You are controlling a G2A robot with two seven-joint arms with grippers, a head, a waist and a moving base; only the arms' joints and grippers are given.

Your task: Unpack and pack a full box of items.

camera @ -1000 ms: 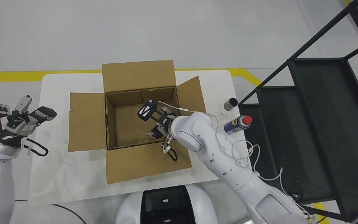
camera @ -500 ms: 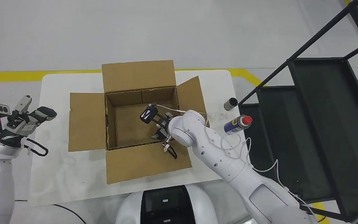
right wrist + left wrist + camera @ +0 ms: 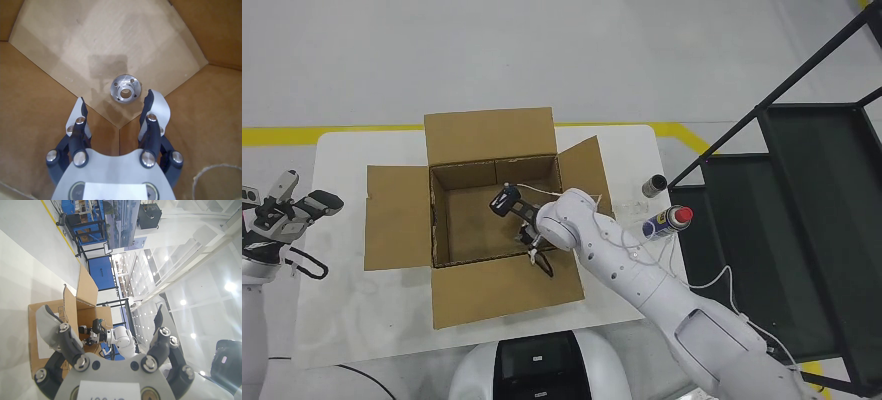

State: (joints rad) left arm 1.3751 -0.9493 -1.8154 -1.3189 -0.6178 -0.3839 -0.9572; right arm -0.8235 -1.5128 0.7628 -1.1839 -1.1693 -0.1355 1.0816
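Desk [image 3: 352, 300] holds one brown box [image 3: 490, 135]. The box stands in the middle of the white desk, and all four of its flaps are folded out.

One metal ring [image 3: 125, 89] lies flat on the box floor, near a corner where two walls meet. It is round and shiny, with one big hole in the middle and four small holes around it. I can see one thing in the box, and that is the ring.

Two arms show. The right arm goes over the near side of the box and down into it. The right gripper [image 3: 115, 95] hangs just above the ring with its two fingers spread wide, one on each side. It holds nothing and does not touch the ring.

The left gripper [image 3: 101, 310] is off by the left edge of the desk, well apart from the box. Its two fingers are spread wide too, and nothing sits between them.

Two cans are on the desk, right of the box: one small grey can [image 3: 654, 186] and one blue spray can [image 3: 667, 222] with a red cap. They sit near each other. One black rack [image 3: 782, 200] stands past them.
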